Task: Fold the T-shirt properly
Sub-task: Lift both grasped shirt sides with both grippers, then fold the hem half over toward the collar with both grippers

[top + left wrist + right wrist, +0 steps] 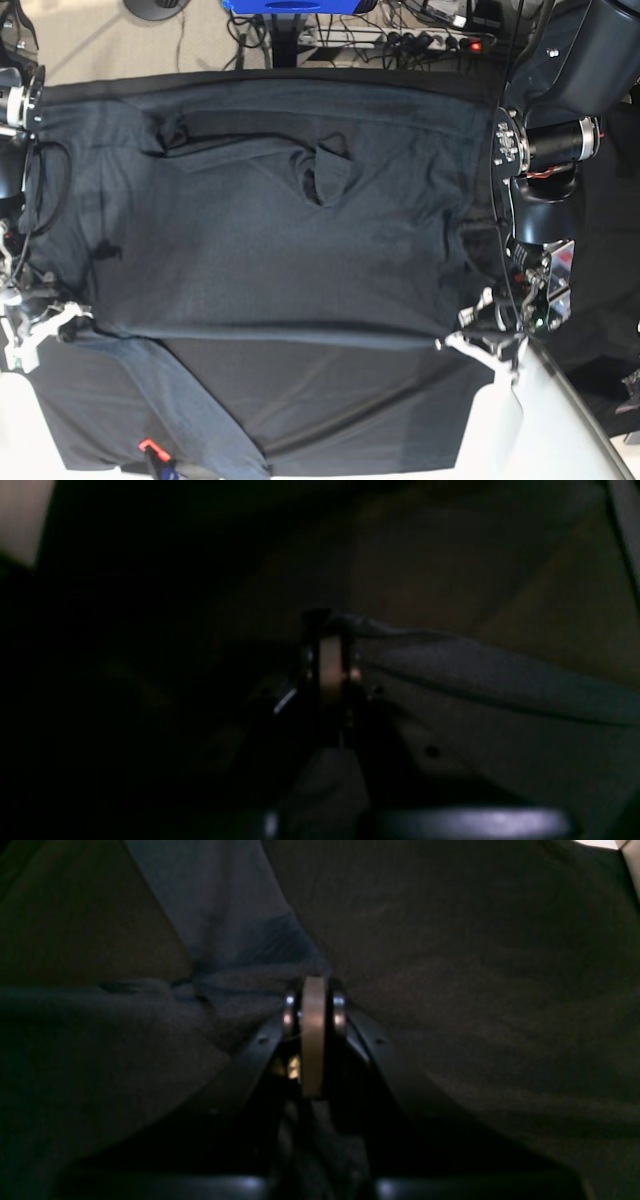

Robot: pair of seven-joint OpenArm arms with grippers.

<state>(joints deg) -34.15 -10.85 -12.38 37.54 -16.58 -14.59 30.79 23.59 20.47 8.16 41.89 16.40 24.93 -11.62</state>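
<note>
The T-shirt (270,230) lies spread across the upper and middle frame in the base view, its lower folded edge stretched between both grippers. The left gripper (450,340), at right, is clamped on that edge; the right gripper (78,318), at left, pinches the other end. Black cloth (350,410) lies below.

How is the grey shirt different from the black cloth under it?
The T-shirt is slate-grey, slightly bluer and lighter; the black cloth is darker. The T-shirt is creased and bunched near its middle, while the black cloth lies flat. Both grippers, left and right, pinch the T-shirt, not the black cloth. Both are plain fabric.
</note>
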